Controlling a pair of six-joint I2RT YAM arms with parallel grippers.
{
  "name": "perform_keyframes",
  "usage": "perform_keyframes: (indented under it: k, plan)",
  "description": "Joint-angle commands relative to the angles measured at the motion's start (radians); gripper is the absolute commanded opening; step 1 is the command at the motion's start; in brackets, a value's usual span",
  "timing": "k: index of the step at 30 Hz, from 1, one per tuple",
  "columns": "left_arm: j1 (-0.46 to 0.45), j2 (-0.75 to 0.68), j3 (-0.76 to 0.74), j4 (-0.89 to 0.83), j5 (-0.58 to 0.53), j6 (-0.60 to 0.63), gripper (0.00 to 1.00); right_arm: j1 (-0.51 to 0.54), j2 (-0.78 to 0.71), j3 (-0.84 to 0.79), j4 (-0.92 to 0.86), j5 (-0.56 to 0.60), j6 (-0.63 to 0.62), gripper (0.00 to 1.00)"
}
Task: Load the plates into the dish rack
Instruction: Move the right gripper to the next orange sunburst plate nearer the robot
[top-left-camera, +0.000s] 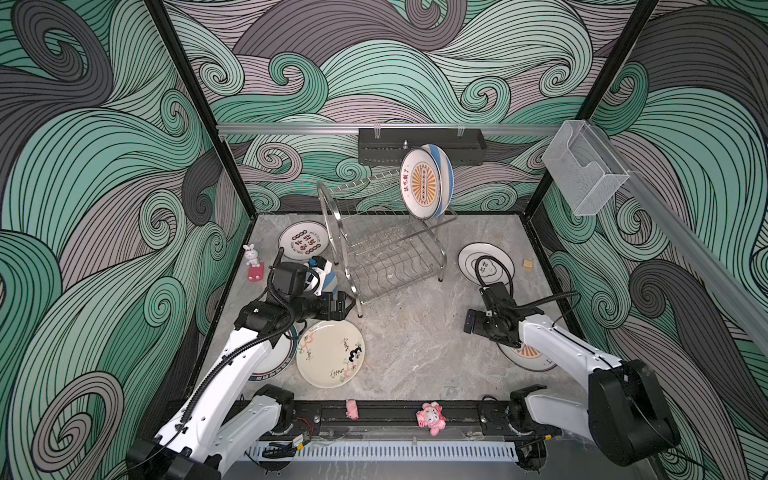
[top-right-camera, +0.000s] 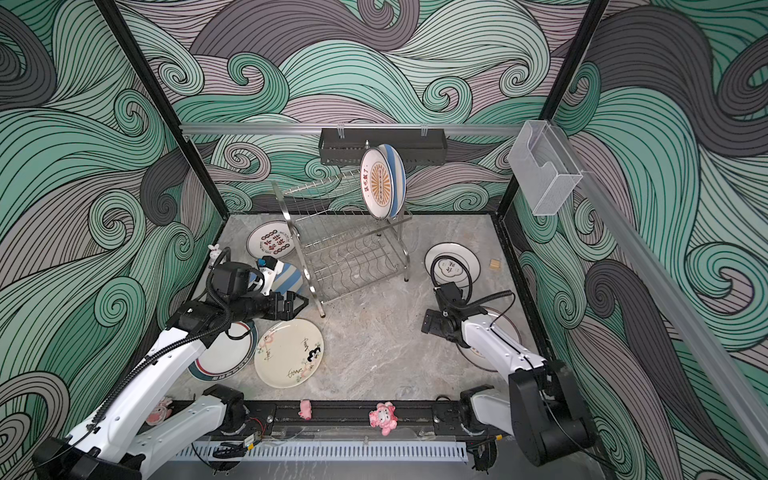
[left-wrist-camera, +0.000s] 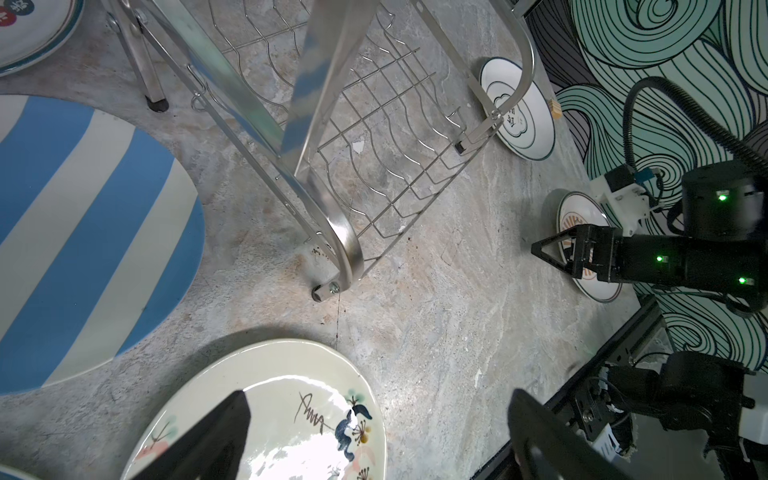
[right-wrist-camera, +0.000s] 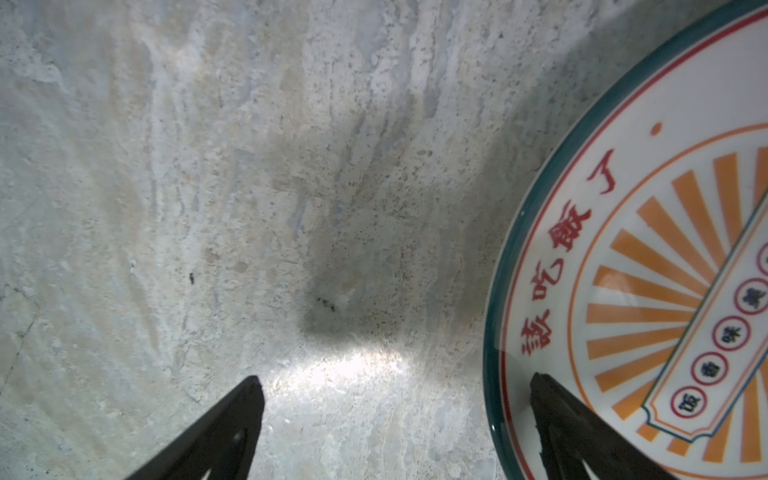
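The steel dish rack (top-left-camera: 386, 249) stands mid-table with an orange sunburst plate (top-left-camera: 424, 185) and a blue-striped plate (top-left-camera: 445, 166) upright in its top tier. Flat on the table lie a red-black character plate (top-left-camera: 302, 241), a striped plate (left-wrist-camera: 83, 232), a cream drawn plate (top-left-camera: 330, 353), a teal-rimmed plate (top-left-camera: 276, 363), a cloud plate (top-left-camera: 485, 262) and a second sunburst plate (right-wrist-camera: 665, 291). My left gripper (left-wrist-camera: 380, 409) is open by the rack's front foot, one finger over the cream plate. The right gripper (right-wrist-camera: 397, 384) hangs open, one finger over the sunburst plate's rim.
A black perforated shelf (top-left-camera: 419, 145) hangs on the back wall, and a clear box (top-left-camera: 582, 174) is fixed at the right wall. A rabbit figurine (top-left-camera: 251, 255) stands at the left edge, a tan block (top-left-camera: 528, 264) at the right. Pink toys (top-left-camera: 432, 417) sit on the front rail.
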Motion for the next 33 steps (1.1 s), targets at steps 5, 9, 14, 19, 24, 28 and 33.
perform_keyframes:
  k: [5,9,14,19,24,28,33]
  plan:
    - [0.009,0.010,0.012,-0.022,-0.002,0.013,0.99,0.004,0.003,-0.013,0.067,-0.180,-0.005,0.99]
    - [0.009,0.010,0.010,-0.021,-0.003,0.015,0.99,0.027,-0.010,-0.025,0.119,-0.338,-0.018,0.99]
    - [0.008,0.022,0.011,-0.017,-0.010,0.013,0.99,0.099,-0.050,-0.067,0.225,-0.411,0.023,0.96]
    - [0.009,0.029,0.017,-0.027,-0.009,0.018,0.99,0.211,-0.024,-0.081,0.307,-0.413,0.070,0.96]
    - [0.008,0.021,0.018,-0.037,-0.013,-0.015,0.99,0.303,0.062,-0.067,0.429,-0.418,0.106,0.95]
    - [0.007,-0.002,-0.025,-0.004,0.007,-0.078,0.99,0.362,0.163,0.005,0.476,-0.426,0.098,0.95]
    - [0.007,-0.034,-0.074,0.022,0.011,-0.133,0.99,0.421,0.265,0.108,0.513,-0.452,0.067,0.94]
